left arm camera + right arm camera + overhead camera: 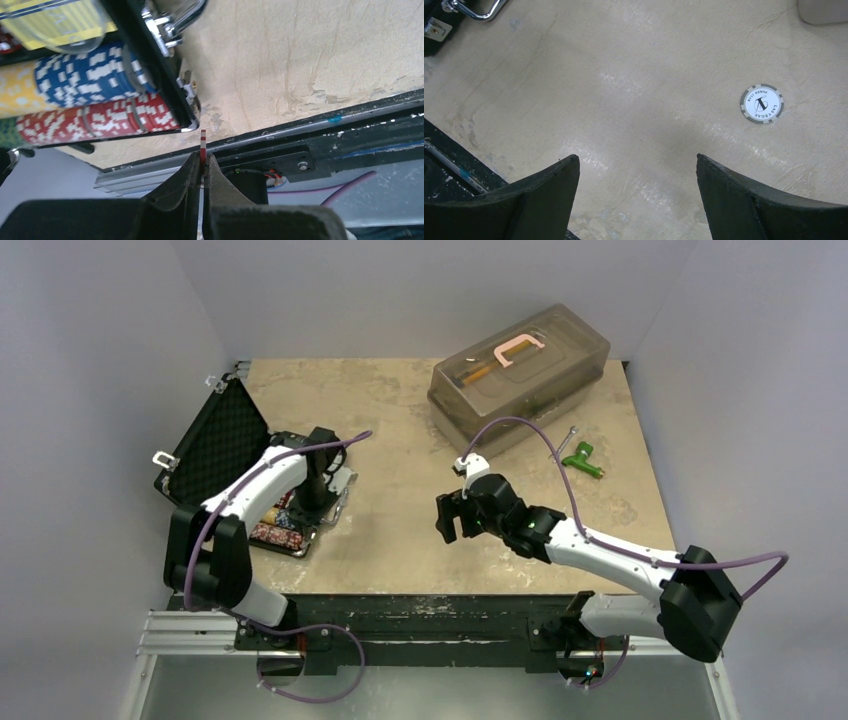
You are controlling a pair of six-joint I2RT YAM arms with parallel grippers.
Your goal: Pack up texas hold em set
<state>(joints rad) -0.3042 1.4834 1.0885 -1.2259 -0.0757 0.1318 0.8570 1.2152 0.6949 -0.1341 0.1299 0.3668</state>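
My left gripper pinches a red-and-white chip edge-on, just outside the case, whose red chip row lies up-left in its wrist view.

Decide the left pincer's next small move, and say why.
Probably shift the left pincer over the case, toward the red row. It is shut on a red-and-white chip, held edge-on just outside the case's corner, and matching red chips lie stacked inside.
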